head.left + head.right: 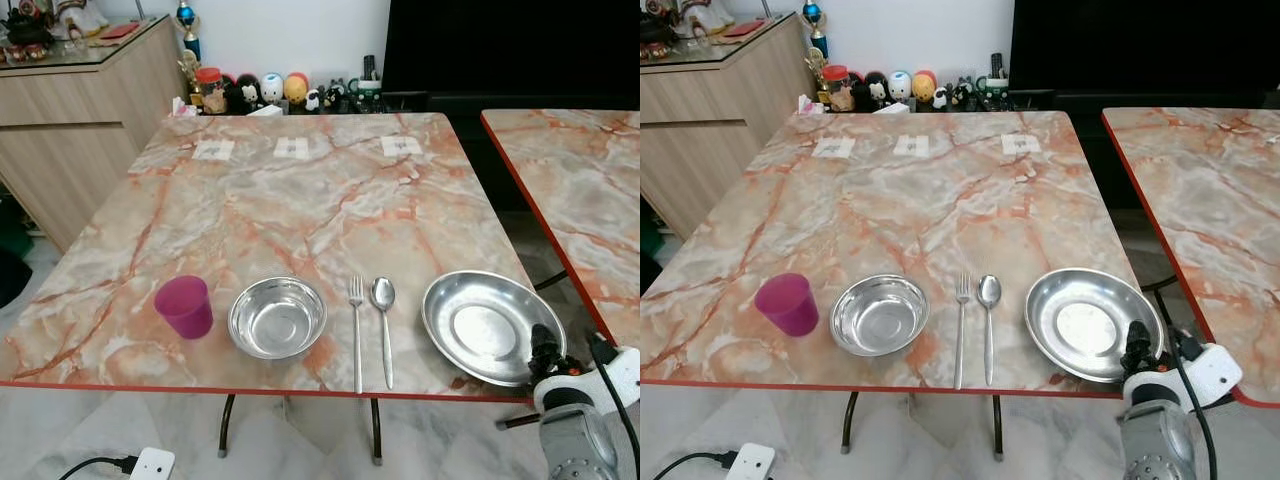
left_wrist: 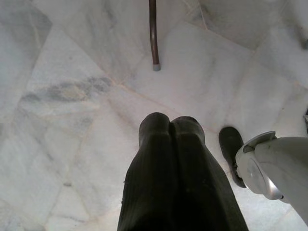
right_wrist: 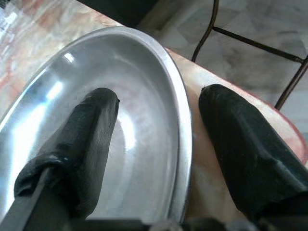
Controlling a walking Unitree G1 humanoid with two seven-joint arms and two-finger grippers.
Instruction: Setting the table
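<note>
On the marbled desk [image 1: 300, 200], a steel plate [image 1: 490, 325], a steel bowl [image 1: 277, 317] and a pink cup [image 1: 184, 306] line the near edge, the right hand [image 3: 154, 103] released astride the plate's rim, the left hand [image 2: 171, 132] clenched over the floor.

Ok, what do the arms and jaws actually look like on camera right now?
The right arm is silver-grey metal with a rounded joint housing, a white bracket at the wrist and a black cable looping over it. The right gripper has two long matte black fingers with rounded tips. The left gripper has the same black fingers, faintly ribbed, beside a smooth white-grey housing.
</note>
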